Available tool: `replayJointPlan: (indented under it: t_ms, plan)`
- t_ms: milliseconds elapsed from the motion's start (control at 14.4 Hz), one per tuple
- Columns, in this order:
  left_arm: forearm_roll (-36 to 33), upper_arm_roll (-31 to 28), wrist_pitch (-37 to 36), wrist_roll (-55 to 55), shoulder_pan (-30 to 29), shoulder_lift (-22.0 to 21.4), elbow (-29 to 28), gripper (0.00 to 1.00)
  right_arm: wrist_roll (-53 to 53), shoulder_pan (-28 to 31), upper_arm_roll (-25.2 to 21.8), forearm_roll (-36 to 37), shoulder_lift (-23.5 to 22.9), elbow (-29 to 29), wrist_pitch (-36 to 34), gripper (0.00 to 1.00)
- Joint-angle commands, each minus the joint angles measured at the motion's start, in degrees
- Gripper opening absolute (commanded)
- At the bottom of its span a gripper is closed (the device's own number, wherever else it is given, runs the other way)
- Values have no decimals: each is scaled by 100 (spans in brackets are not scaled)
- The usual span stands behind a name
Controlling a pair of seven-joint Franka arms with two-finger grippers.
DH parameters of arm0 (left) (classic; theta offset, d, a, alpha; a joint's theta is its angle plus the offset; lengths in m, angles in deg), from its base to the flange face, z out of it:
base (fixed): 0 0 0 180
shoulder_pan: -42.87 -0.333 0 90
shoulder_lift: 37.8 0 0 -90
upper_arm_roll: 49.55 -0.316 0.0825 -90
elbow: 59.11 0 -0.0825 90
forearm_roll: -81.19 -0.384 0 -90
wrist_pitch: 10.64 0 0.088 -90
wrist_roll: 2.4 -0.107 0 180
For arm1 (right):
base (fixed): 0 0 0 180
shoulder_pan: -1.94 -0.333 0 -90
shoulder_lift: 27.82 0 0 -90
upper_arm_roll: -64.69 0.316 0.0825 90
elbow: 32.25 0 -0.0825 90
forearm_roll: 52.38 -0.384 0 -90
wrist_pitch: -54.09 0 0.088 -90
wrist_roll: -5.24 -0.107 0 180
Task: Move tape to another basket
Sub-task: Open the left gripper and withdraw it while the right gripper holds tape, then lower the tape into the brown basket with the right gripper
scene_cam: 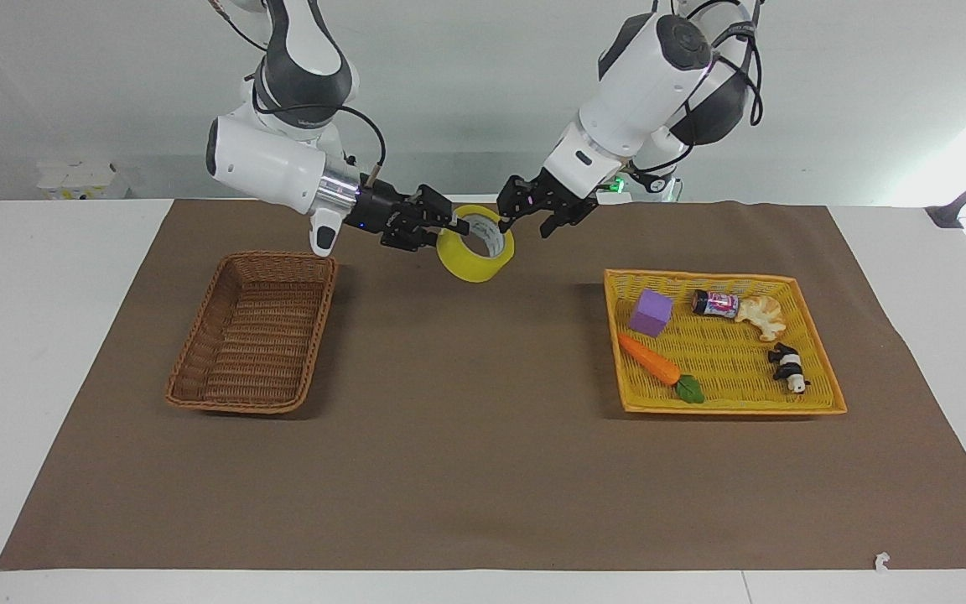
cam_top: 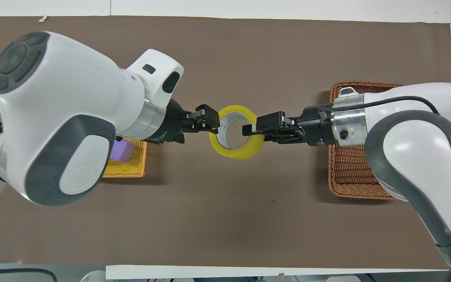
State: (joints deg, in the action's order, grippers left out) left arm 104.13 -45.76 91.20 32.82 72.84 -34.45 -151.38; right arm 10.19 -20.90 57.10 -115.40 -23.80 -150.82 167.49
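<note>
The right tool (scene_cam: 443, 225) is clamped on the rim of the tape (scene_cam: 475, 244), one finger inside the ring and one outside, and holds the roll in the air over the brown mat (scene_cam: 466, 436), above the strip of mat between the two containers. The roll is tilted, so its pale core faces partly upward. In the overhead view the right tool (cam_top: 253, 129) bites the side of the tape (cam_top: 236, 152) toward the right arm's end of the tabletop (scene_cam: 47, 277).

The left tool (scene_cam: 543, 207) hangs just beside the tape on the side toward the left arm's end, its fingers spread apart and clear of the roll, holding nothing. From above, the left tool (cam_top: 206, 120) shows a finger close to the ring's outer edge.

Toward the right arm's end from the tape sits the basket (scene_cam: 255, 332), nothing lying in it. Toward the left arm's end from the tape sits the yellow tray (scene_cam: 726, 407), with a purple cube (scene_cam: 651, 312), a toy carrot (scene_cam: 655, 362), a small bottle (scene_cam: 715, 304), a pale frilled toy (scene_cam: 761, 315) and a toy panda (scene_cam: 789, 367) in it.
</note>
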Motion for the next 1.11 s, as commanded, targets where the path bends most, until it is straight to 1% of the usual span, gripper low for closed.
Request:
replayJointPlan:
  t_ms: [0, 70, 209, 348, 417, 487, 557, 696, 765, 904, 1043]
  plan:
    - [-586, -9, -629, 29, -237, -9, 429, 100, 15, 69, 21, -176, 55, -34, -63, 0]
    - [-772, -53, -717, -6, -438, -53, 421, 100, 15, 69, 21, -176, 55, -34, -63, 0]
    - [-809, -88, -675, -373, -903, -71, 394, 100, 15, 69, 13, -176, 55, -34, -63, 0]
    - [-844, -89, -692, -874, -1536, -80, 307, 100, 84, 156, -5, -124, 55, -17, -133, 0]
    - [-853, -89, -674, -1146, -1826, -141, 132, 100, 224, 365, -5, -97, 55, -17, -307, 0]
    - [-905, -89, -639, -1236, -2090, -150, 104, 100, 339, 541, -5, -71, 64, -26, -466, 0]
    - [-1175, -89, -604, -1280, -2231, -141, 122, 100, 418, 769, -5, 25, 73, -17, -659, 0]
    - [-1773, -89, -639, -1263, -2285, -167, 43, 100, 655, 1279, -5, 375, 82, -26, -923, 0]
    - [-1915, -89, -656, -1263, -2355, -185, -27, 100, 752, 1560, -5, 647, 82, -26, -1003, 0]
    - [-1978, -89, -700, -1280, -2583, -203, -36, 100, 840, 2079, -5, 1219, 82, -52, -1143, 0]
    - [-1978, -89, -700, -1254, -2611, -211, -45, 100, 1077, 2729, -5, 1256, -23, -148, -1546, 0]
